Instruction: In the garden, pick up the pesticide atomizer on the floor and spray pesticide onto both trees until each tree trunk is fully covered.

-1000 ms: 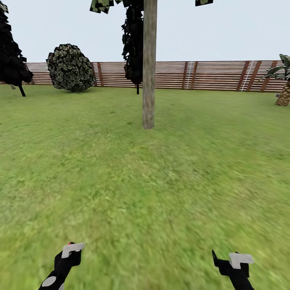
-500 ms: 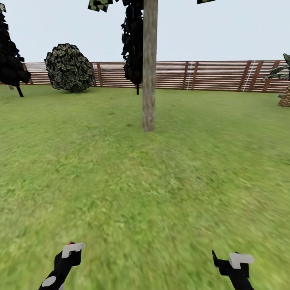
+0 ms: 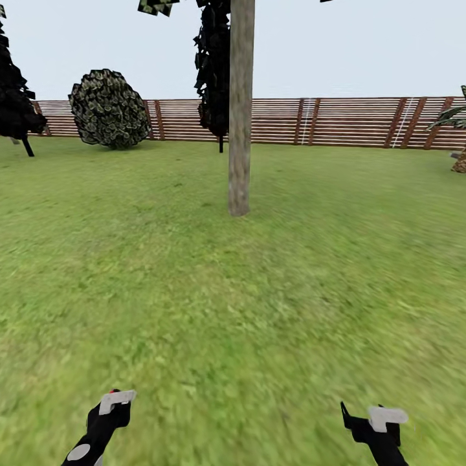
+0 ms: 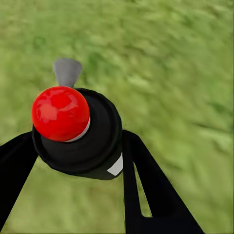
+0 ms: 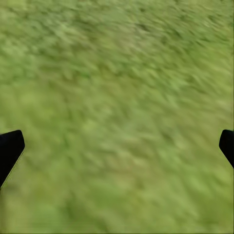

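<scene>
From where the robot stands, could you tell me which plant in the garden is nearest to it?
The tree with the pale trunk straight ahead, alone on open grass. The round bush and the dark trees stand back by the fence.

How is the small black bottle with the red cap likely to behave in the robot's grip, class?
The bottle is smaller than the left gripper holding it, so probably light. Its body looks round and smooth, so it might twist or slip between the fingers. Dropped on the grass, it would likely roll little.
</scene>
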You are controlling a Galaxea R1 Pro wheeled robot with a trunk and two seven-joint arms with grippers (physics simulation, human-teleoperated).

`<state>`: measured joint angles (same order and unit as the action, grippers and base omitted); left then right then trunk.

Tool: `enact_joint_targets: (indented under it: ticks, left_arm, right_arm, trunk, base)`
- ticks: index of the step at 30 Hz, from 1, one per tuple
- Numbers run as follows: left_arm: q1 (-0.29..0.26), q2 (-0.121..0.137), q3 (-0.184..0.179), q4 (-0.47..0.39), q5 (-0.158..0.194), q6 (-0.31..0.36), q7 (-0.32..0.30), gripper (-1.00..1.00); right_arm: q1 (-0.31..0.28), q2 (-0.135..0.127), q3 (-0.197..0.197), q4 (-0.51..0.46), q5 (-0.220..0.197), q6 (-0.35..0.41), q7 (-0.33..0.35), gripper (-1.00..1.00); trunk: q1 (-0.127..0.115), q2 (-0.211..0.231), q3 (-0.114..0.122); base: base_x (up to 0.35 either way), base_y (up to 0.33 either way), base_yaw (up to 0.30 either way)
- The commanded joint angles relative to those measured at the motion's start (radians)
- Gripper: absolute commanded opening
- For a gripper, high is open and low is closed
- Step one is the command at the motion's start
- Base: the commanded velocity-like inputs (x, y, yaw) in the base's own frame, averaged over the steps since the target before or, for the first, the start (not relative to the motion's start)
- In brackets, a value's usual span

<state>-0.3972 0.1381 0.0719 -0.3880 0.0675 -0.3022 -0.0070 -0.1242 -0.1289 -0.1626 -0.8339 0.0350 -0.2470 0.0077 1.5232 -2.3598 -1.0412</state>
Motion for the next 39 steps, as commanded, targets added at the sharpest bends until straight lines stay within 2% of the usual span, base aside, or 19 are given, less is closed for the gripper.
enact_joint_targets:
  ticks: [1, 39]
  left_arm:
    - [0.000, 0.000, 0.000, 0.000, 0.000, 0.000, -0.001, -1.00]
    - [0.000, 0.000, 0.000, 0.000, 0.000, 0.000, -0.001, -1.00]
  right_arm:
    - [0.000, 0.000, 0.000, 0.000, 0.000, 0.000, 0.000, 1.00]
    - [0.000, 0.000, 0.000, -0.001, -0.001, 0.000, -0.002, 1.00]
  trunk:
    - [0.000, 0.000, 0.000]
    - [0.000, 0.000, 0.000]
  base:
    - [0.338, 0.000, 0.000]
    - [0.338, 0.000, 0.000]
